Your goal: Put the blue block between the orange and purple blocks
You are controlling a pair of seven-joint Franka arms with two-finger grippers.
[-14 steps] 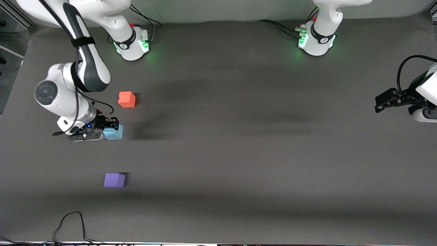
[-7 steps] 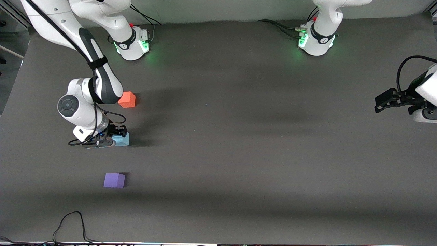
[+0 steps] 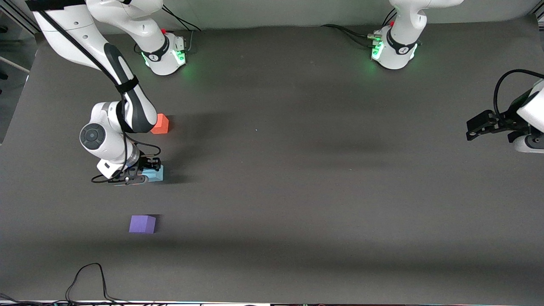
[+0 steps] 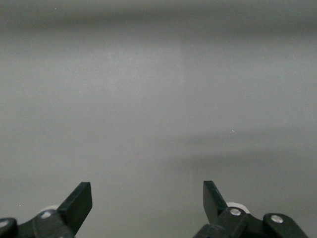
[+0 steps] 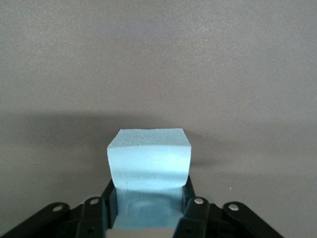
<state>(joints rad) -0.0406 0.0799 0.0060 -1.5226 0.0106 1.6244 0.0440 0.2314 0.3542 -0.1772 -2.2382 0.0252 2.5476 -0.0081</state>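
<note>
My right gripper [image 3: 146, 172] is shut on the light blue block [image 3: 154, 173], low at the table between the orange block [image 3: 162, 124] and the purple block [image 3: 142, 224]. The right arm partly covers the orange block. In the right wrist view the blue block [image 5: 149, 161] sits gripped between the two black fingers [image 5: 187, 208]. My left gripper [image 3: 476, 127] waits over the left arm's end of the table. In the left wrist view it [image 4: 147, 198] is open and empty over bare mat.
The grey mat [image 3: 297, 170] covers the table. The two arm bases [image 3: 165, 55] stand along the table's edge farthest from the front camera. A black cable [image 3: 85, 280] loops at the nearest edge, near the right arm's end.
My right gripper has carried the blue block a little toward the left arm's end and lower, down to the mat between the orange and purple blocks. The left arm has not moved.
</note>
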